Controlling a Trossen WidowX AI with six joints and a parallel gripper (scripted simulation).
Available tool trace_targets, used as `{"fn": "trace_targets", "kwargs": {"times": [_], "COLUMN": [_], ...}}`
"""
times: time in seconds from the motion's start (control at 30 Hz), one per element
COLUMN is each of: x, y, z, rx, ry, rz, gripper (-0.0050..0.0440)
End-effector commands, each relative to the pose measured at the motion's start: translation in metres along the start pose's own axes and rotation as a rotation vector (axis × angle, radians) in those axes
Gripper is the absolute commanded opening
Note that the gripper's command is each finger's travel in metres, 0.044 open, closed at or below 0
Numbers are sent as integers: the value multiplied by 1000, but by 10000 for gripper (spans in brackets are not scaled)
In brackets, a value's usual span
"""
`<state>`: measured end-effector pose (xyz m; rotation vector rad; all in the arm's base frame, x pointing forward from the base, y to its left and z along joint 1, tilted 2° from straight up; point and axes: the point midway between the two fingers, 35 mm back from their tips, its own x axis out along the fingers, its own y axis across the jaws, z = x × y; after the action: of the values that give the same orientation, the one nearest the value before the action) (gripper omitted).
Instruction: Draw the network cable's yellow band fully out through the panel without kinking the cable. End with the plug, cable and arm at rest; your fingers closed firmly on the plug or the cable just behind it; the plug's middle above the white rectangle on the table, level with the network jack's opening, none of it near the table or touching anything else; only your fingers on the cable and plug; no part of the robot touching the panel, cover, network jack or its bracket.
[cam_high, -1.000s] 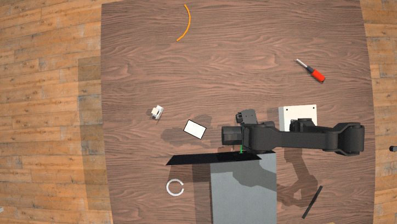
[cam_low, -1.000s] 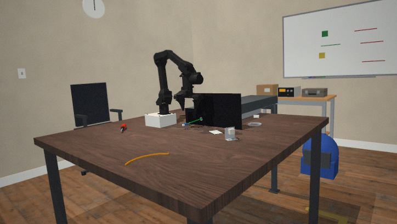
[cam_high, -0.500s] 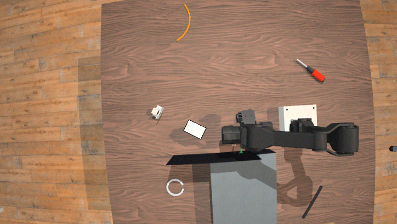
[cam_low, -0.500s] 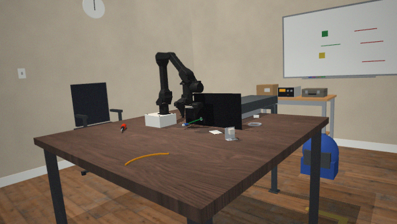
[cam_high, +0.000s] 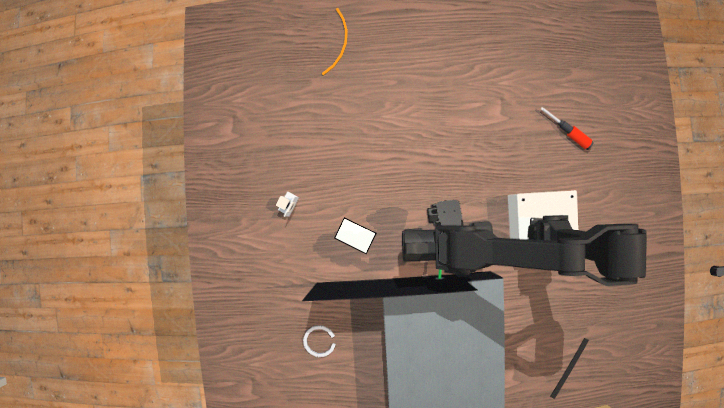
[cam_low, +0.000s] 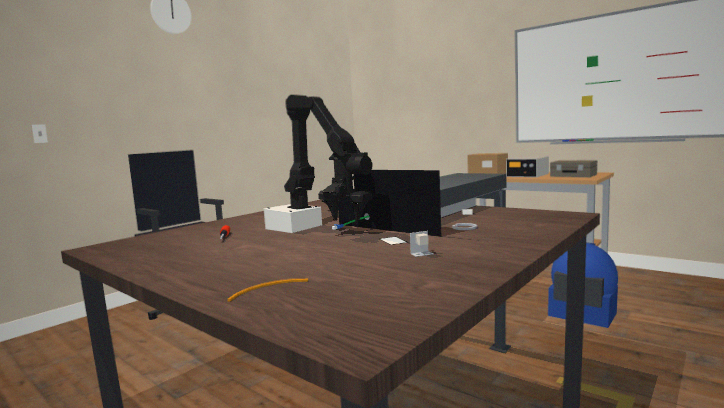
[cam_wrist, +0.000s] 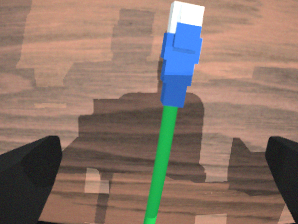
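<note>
Wrist view: black parallel-jaw gripper (cam_wrist: 160, 156) spread wide, empty, straddling green network cable (cam_wrist: 161, 169) behind its blue plug (cam_wrist: 180, 63); grasp and pull-through outstanding.
</note>
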<state>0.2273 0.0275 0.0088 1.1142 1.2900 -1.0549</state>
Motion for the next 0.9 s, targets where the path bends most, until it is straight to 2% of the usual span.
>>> {"fn": "trace_targets", "kwargs": {"times": [0.0,0.73,0.77,0.83,0.87], "x": [6,36,36,36,32], "y": [1,0,0,0,4], "z": [0,0,0,0,0], "rx": [2,2,2,2,0], "ry": [-3,-3,-3,-3,-2], "rz": [5,5,5,5,22], "gripper": [440,440,416,416,392]}}
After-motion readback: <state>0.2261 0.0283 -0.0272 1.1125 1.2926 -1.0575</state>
